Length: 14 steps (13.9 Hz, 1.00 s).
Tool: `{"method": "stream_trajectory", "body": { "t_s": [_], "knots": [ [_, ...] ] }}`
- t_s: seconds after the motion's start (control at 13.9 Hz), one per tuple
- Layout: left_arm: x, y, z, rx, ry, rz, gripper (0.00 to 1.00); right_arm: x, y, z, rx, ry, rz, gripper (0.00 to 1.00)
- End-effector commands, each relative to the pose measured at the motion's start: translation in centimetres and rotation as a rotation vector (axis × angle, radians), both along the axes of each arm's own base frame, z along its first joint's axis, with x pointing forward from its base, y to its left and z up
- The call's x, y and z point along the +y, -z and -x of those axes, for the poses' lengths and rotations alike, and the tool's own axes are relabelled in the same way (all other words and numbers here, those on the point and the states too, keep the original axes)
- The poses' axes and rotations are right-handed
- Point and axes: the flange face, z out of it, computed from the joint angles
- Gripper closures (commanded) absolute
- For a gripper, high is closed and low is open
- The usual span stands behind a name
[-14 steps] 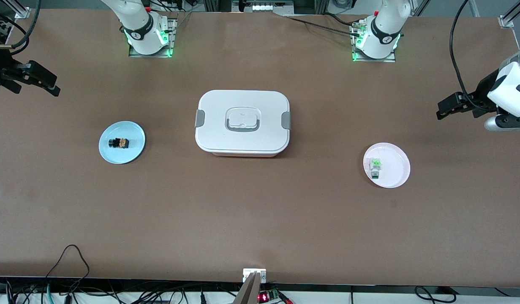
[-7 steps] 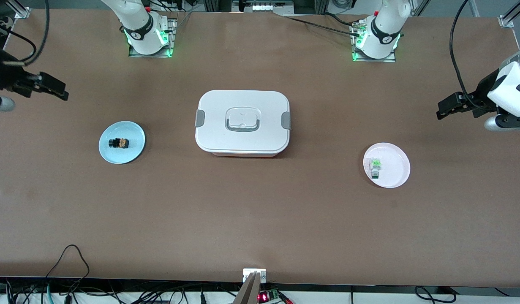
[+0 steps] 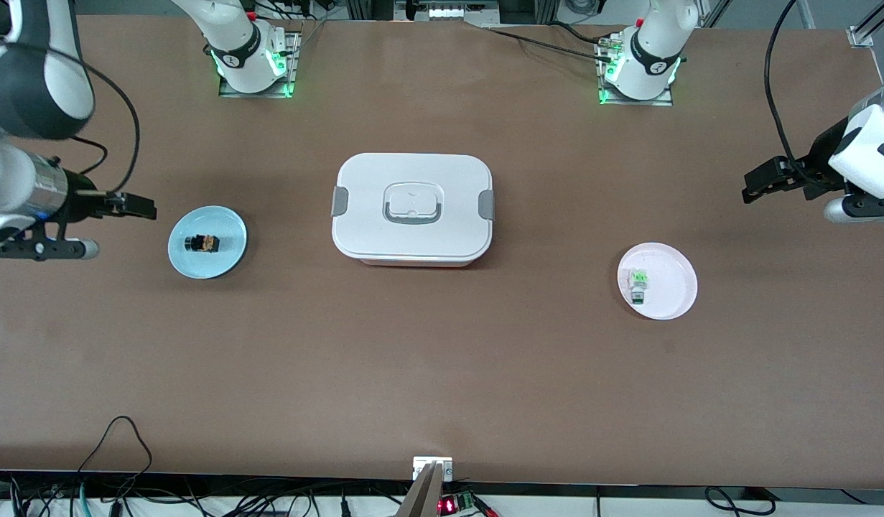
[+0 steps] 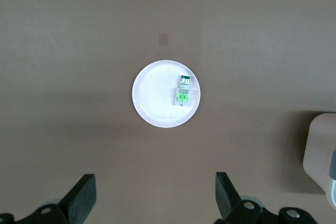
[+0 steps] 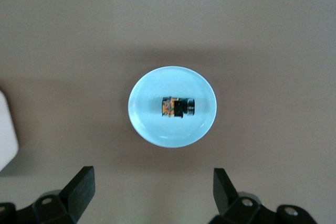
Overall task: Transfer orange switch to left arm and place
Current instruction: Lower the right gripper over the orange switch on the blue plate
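Observation:
The orange switch [image 3: 203,243] lies on its side on a light blue plate [image 3: 226,262] toward the right arm's end of the table; the right wrist view shows the switch [image 5: 176,107] on that plate [image 5: 152,129]. My right gripper [image 3: 136,207] is open and empty in the air beside the blue plate; in its own wrist view the gripper [image 5: 153,190] shows wide apart fingers. The white box [image 3: 413,208] stands mid-table. My left gripper [image 3: 757,188] is open and empty, up over the left arm's end of the table; its wrist view shows the gripper [image 4: 156,192].
A white-and-green switch [image 3: 638,284] lies on a pale pink plate [image 3: 675,298] toward the left arm's end, also in the left wrist view [image 4: 183,91]. Cables hang along the table's near edge. The box's corner [image 4: 321,150] shows in the left wrist view.
My right arm has swung in from the table's end toward the blue plate, and its gripper now hangs beside the plate. The left arm has not moved.

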Motion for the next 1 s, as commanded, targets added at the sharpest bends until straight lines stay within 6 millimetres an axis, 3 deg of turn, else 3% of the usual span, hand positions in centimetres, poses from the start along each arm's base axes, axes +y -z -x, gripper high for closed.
{"method": "stream_trajectory", "body": {
  "t_s": [0.0,0.5,0.93],
  "knots": [
    [0.0,-0.8,0.3,0.000,-0.006,-0.007,0.00,-1.8,6.0,1.5,-0.031,-0.096,-0.010,0.00],
    [0.1,-0.8,0.3,0.000,-0.008,-0.006,0.00,-1.6,19.1,2.2,-0.042,-0.150,-0.017,0.00],
    [0.3,-0.7,0.2,0.001,-0.011,-0.006,0.00,-1.5,23.5,3.6,-0.013,-0.156,-0.020,0.00]
  ]
}}
